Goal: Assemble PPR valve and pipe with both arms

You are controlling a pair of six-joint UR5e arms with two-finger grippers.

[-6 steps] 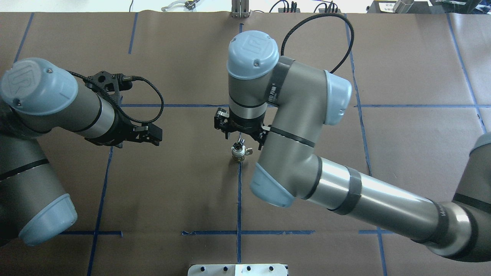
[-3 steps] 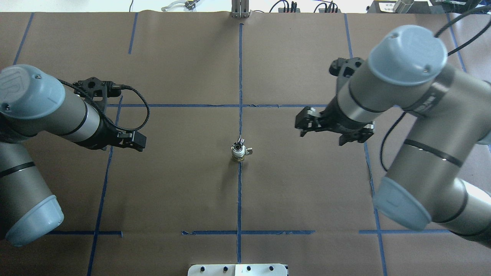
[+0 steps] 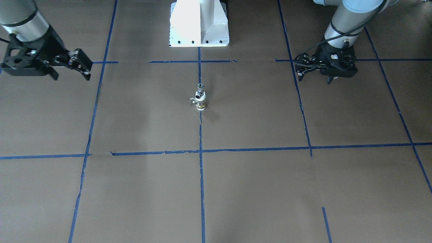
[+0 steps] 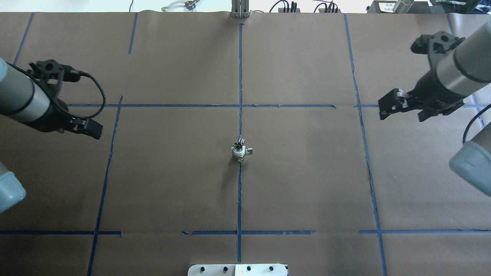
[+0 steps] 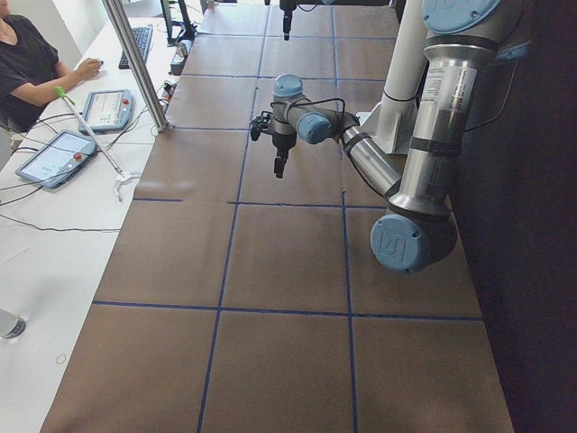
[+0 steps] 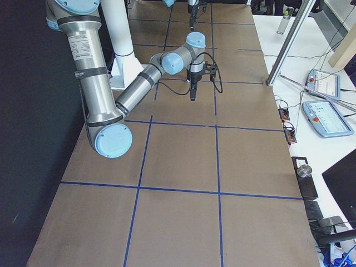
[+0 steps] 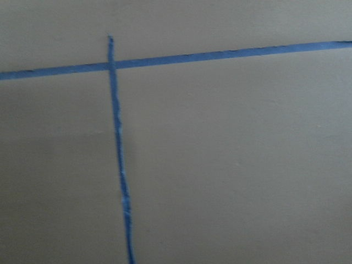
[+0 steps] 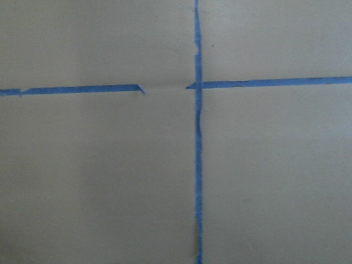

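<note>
Right in the middle of the table [image 4: 307, 184], on a blue tape line [image 4: 239, 199], the PPR valve [image 3: 200, 106] stands up on its end. The pipe [image 3: 200, 91] sits on top of it, touching it, like a tiny tower. Both arms are well apart from it. The left gripper [image 3: 314, 78] hangs far out on the robot's left side with its fingers spread and nothing between them. The right gripper [image 4: 401, 115] hangs far out on the other side, fingers spread too, and it holds nothing. I think the job looks about done, but some things could go wrong. The tower is thin and tall for its small foot, so a bump to the table could tip it over, and then it might roll. I cannot tell how tight the pipe sits in the valve; if it is loose, a fall could pop the two apart. An arm that swings low across the middle could knock it as well. The table top is covered with flat brown paper [image 3: 135, 118], marked into big squares by blue tape that is torn in a few spots. At the robot's edge stands its white base [image 3: 199, 23]. Past the far edge is a white bench [image 5: 36, 271] with a metal post [image 5: 135, 63] and tablets [image 5: 56, 155], and a person [image 5: 32, 63] in a black shirt sits there.
</note>
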